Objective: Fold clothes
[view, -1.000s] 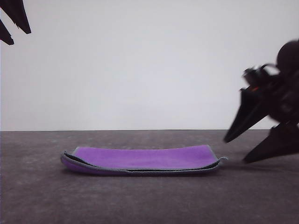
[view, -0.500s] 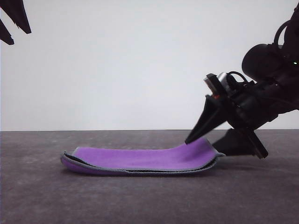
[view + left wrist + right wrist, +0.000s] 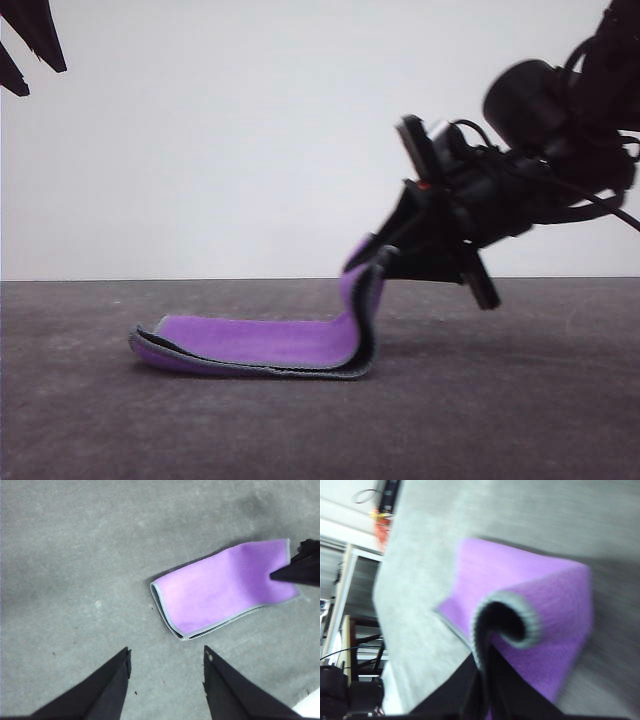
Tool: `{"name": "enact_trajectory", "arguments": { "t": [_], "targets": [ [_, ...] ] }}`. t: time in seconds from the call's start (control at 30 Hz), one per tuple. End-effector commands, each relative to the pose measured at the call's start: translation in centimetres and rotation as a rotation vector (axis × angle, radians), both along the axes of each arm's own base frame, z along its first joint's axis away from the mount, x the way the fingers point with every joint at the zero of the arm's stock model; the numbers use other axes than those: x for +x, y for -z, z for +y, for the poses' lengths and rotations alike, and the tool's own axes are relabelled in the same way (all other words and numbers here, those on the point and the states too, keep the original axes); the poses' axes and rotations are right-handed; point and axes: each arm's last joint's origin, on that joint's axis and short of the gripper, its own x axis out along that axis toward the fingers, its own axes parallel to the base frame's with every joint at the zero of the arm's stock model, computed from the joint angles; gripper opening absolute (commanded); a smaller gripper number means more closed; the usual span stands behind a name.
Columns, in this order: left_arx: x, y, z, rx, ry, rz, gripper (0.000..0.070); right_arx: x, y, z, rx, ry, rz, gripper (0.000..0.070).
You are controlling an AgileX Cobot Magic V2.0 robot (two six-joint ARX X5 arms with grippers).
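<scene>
The clothes [image 3: 265, 342] are one purple cloth with grey edging, folded double and lying on the dark table. Its right end is lifted and curls upward, pinched in my right gripper [image 3: 378, 258], which is shut on that edge. From the right wrist the clothes [image 3: 540, 605] bulge as a purple roll above the closed fingertips. My left gripper [image 3: 25, 45] hangs high at the far left, open and holding nothing. Its wrist camera looks down on the clothes [image 3: 220, 590] well beyond the spread fingers [image 3: 112, 680], with the right gripper's tip [image 3: 300, 572] at the cloth's far end.
The grey table [image 3: 500, 420] stretches bare in front of and to the right of the cloth. A white wall stands behind the table's far edge. Shelving and a robot base [image 3: 345, 690] lie beyond the table's side.
My right gripper came in from the right, closed on the cloth's right end, and has lifted it up and leftward. The left gripper has stayed where it was.
</scene>
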Motion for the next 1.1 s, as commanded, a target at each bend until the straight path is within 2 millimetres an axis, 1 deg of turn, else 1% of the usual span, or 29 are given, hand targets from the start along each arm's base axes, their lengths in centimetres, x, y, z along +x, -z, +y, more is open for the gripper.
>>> {"name": "enact_trajectory", "arguments": {
  "t": [0.0,0.3,0.53,0.7,0.83,0.97,1.03,1.07],
  "targets": [
    [0.2,-0.3,0.0,-0.002,-0.007,-0.011,0.0283,0.2,0.0,1.0,0.015,0.013,0.031,0.0],
    [0.2,-0.3,0.0,-0.002,-0.007,-0.011,0.0283,0.5,-1.7,5.3,0.042,-0.061,0.001,0.0],
    [0.2,-0.3,0.0,-0.002,-0.007,-0.011,0.0283,1.2,-1.8,8.9,0.045,-0.107,-0.007,0.0],
    [0.2,-0.3,0.0,-0.002,-0.007,-0.01,0.0283,1.8,-1.4,10.8,0.045,-0.139,-0.004,0.0],
    [0.2,-0.3,0.0,-0.002,-0.007,-0.01,0.0283,2.1,-1.1,11.7,0.039,-0.138,-0.006,0.0],
    [0.2,-0.3,0.0,-0.002,-0.007,-0.011,0.0283,2.1,-1.1,11.8,0.038,-0.139,-0.009,0.0002],
    [0.2,-0.3,0.0,-0.002,-0.007,-0.011,0.0283,2.1,-1.1,11.8,0.039,-0.141,-0.012,0.0038],
    [0.2,-0.3,0.0,-0.002,-0.007,-0.011,0.0283,2.1,-1.2,11.8,0.04,-0.143,-0.011,0.0099]
  ]
}}
